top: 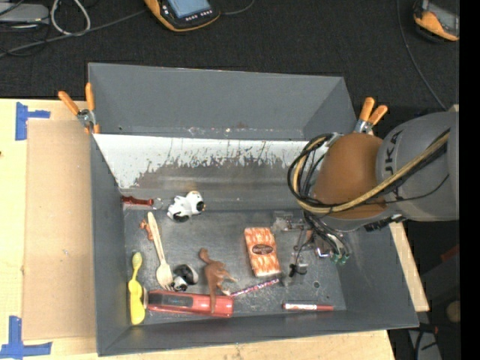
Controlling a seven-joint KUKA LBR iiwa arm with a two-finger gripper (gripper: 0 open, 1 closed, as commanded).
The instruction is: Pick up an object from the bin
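Down low in the right half of the bin [217,111], close to its grey metal floor: the gripper [298,265], hung under the orange wrist cover [349,172] and a loop of cables [303,178]. Cannot tell whether spread or pressed together, being thin and dark against the floor; nothing visibly pinched. Just to its left, lying flat, an orange packet [261,251]: rectangular, printed, probably soft-walled and crinkly. Nearest candidate for the pick, judging by position alone, yet not clearly touched.

Nearer the front wall, a slim red-and-white pen [307,306], and between packet and pen a thin pink stick [255,286]. Both low on the floor, so likely awkward to pinch from above.

Further left, scattered with some touching or overlapping, yet open to a reach from above: a brown toy animal [215,274], a pale fork [159,252], a yellow brush [136,291], a long red tool [187,303] along the front wall, a white-and-black toy [185,205] by the far slope. Mostly hard, smooth plastic by the look, prone to slipping; the packet broader, probably best straddled across its narrow side
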